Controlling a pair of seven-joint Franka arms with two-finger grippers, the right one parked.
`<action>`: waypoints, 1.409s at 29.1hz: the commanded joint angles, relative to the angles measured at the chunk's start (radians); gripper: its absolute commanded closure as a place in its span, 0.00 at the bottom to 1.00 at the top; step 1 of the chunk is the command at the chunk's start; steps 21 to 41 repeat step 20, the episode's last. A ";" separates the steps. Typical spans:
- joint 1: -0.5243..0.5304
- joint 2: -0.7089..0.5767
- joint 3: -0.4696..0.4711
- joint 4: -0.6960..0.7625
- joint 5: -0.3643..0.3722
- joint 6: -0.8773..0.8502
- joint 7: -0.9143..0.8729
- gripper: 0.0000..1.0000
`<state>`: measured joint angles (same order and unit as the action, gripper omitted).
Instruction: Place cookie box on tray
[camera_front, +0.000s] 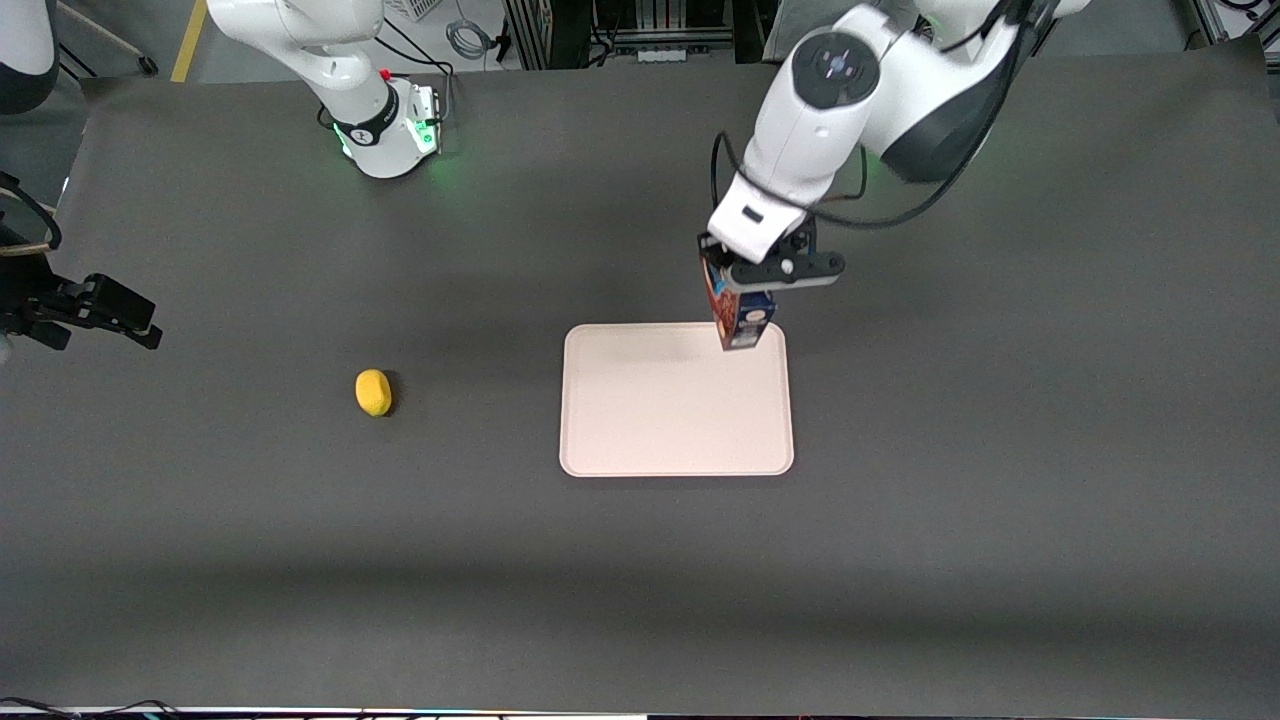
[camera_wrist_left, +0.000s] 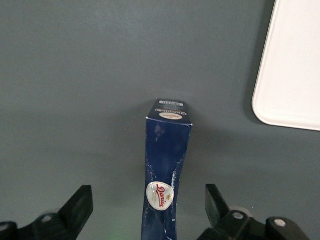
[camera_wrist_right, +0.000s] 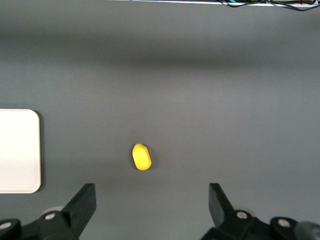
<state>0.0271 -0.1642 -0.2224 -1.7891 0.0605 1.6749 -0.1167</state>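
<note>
1 small yellow lump (camera_front: 373, 392) lies on the dark grey bench (camera_front: 300, 560) toward the parked arm's end, well apart from everything else. Next along the bench comes the tray (camera_front: 660, 420), a pale cream-pink rectangle with rounded corners and a low rim, lying flat with nothing resting on its surface. A faint shadow falls on the tray's edge farther from the front camera.

Beyond that farther edge, at the corner toward the working arm's end, stands the cookie box (camera_front: 745, 325). It is upright, on the bench. From the front its lower end overlaps the tray's corner, but the left wrist view shows bare bench under that end and the tray's rounded corner off to one side, near but apart. The box's navy face carries a white oval logo, and its cardboard looks creased.

The left arm's gripper (camera_front: 735, 280) is directly above the box, and its 2 jaws are wide open on either side of the box, not touching it.
</note>
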 joint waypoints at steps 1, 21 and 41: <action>-0.007 -0.072 0.051 -0.093 -0.014 0.052 0.022 0.00; -0.019 -0.097 0.021 -0.099 -0.119 0.109 -0.003 0.00; -0.019 -0.097 0.021 -0.099 -0.119 0.109 -0.003 0.00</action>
